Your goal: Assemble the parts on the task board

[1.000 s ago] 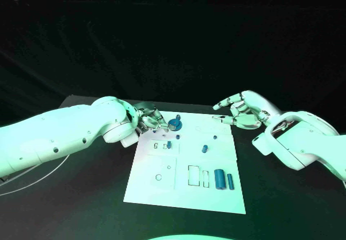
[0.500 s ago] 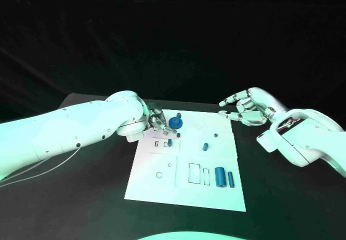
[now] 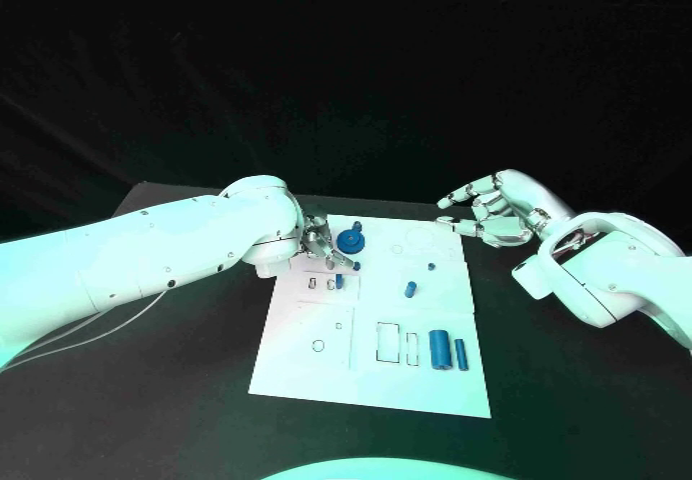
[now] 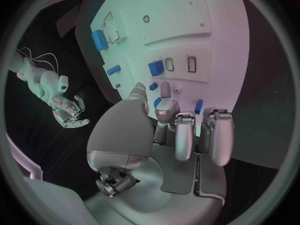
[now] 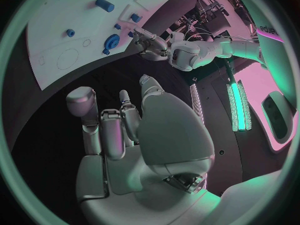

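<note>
The white task board (image 3: 310,330) lies mid-table. My left hand (image 3: 320,246) is over its far left corner. Its thumb and a finger hover beside a round blue gear (image 3: 351,241), which rests on the board. From the left wrist the gear (image 4: 157,103) peeks out between the fingers (image 4: 187,132). Two blue cylinders (image 3: 438,351) lie side by side near the board's front right. A short blue piece (image 3: 410,291) and a small peg (image 3: 431,267) sit mid-board. My right hand (image 3: 488,210) hovers open past the far right corner, holding nothing.
A small blue block (image 3: 339,283) stands beside rectangular slots on the board's left. Outlined recesses (image 3: 387,345) and a small ring hole (image 3: 317,347) mark the front half. Black table (image 3: 173,400) surrounds the board. A thin cable (image 3: 87,330) trails under my left arm.
My left forearm has swung in toward the board while its hand moved from the gear to the small blue peg beside it. The right hand has drifted slightly away from the board's corner.
</note>
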Available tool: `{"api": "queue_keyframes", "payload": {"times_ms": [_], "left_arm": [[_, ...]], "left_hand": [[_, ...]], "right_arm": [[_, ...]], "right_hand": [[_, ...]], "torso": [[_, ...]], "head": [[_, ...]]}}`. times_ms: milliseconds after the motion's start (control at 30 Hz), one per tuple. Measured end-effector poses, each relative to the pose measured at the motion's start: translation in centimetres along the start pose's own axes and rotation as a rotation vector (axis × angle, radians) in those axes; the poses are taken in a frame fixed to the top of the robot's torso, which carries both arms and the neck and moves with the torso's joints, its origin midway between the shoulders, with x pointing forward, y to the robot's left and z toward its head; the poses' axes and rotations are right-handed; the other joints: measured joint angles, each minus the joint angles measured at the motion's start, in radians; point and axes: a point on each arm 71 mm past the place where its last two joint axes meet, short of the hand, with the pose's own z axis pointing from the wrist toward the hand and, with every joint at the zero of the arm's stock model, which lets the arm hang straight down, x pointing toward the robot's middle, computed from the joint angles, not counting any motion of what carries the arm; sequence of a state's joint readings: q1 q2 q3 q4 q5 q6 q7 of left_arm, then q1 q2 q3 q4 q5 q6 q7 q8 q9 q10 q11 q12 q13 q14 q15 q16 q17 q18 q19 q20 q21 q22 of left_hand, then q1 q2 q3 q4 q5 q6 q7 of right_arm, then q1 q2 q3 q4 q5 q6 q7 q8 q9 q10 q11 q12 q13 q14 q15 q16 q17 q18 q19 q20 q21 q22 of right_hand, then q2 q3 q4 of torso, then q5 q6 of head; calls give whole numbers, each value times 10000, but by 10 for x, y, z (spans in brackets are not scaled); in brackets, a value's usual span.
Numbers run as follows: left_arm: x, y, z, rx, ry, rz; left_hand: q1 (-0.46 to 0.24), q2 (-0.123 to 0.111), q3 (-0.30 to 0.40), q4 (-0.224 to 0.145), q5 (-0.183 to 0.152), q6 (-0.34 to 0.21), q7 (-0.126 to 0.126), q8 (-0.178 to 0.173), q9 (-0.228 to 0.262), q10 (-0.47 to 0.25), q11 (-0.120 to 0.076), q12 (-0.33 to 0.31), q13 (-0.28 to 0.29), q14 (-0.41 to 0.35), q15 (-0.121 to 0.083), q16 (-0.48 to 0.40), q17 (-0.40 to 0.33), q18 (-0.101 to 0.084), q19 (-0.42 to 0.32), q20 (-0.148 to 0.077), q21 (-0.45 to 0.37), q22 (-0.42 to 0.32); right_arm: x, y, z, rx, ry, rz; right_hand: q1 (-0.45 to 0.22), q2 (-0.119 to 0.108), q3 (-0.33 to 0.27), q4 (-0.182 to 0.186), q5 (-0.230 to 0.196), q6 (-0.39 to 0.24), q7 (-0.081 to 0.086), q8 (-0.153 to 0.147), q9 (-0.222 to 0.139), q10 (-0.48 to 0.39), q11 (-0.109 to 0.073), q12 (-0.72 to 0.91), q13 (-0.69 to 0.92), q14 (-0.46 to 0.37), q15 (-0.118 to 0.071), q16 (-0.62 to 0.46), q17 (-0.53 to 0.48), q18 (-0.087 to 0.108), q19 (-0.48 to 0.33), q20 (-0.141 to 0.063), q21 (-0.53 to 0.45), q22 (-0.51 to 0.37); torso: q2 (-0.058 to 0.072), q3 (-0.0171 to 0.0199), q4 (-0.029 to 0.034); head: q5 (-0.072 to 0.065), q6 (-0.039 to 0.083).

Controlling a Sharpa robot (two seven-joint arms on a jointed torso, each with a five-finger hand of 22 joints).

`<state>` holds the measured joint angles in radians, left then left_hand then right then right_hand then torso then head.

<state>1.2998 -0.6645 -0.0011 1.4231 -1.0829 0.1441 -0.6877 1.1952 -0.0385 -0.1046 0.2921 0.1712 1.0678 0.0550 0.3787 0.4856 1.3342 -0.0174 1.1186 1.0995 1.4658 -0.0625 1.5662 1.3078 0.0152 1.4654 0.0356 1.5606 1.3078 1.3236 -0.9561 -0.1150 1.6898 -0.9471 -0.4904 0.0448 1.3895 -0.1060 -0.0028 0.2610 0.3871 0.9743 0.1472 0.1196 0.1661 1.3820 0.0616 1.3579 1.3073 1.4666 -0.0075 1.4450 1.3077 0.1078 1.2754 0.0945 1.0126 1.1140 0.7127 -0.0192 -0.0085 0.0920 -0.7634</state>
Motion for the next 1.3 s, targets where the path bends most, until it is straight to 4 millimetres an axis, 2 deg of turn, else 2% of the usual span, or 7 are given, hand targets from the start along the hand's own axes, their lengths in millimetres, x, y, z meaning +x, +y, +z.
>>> {"api": "queue_keyframes", "payload": {"times_ms": [367, 600, 1300], "left_arm": [[2, -5, 5, -88, 253, 404], [4, -7, 8, -146, 426, 559], [8, -6, 10, -198, 812, 850]], "left_hand": [[-114, 42, -54, -1, 0, 0, 0, 43, 87, 36, 34, 117, 104, 0, 0, 0, -1, 0, 0, 0, 0, -1], [-155, 82, -54, 0, 0, -36, -37, 78, 145, 71, 0, 163, 161, 36, -36, 0, -2, 0, 0, 0, 0, -1], [-99, 137, -53, 0, 0, -36, -36, 157, 289, 71, 0, 233, 241, -2, -73, 0, -4, 0, -1, 0, 40, -3]], "right_arm": [[1, 0, 1, 4, 102, 1], [2, 0, 2, -15, 212, 4], [4, -1, 3, 9, 310, 0]], "right_hand": [[-183, -20, -152, 152, 293, 0, 0, 39, -1, 0, 0, 0, 8, 0, 0, -41, -1, -1, 0, 0, -203, -117], [-183, -20, -152, 152, 294, 0, 0, 39, -2, 0, 0, 0, 8, 0, 0, -95, -2, -1, 0, 1, -271, -132], [-181, -21, -151, 152, 351, 0, 0, 38, -4, 0, 0, -1, 5, 0, 1, -95, -4, -1, -1, 1, -271, -147]], "torso": [[3, 0, -11], [3, 0, -19], [-2, 6, -9]], "head": [[52, -85], [51, -133], [50, -172]]}}
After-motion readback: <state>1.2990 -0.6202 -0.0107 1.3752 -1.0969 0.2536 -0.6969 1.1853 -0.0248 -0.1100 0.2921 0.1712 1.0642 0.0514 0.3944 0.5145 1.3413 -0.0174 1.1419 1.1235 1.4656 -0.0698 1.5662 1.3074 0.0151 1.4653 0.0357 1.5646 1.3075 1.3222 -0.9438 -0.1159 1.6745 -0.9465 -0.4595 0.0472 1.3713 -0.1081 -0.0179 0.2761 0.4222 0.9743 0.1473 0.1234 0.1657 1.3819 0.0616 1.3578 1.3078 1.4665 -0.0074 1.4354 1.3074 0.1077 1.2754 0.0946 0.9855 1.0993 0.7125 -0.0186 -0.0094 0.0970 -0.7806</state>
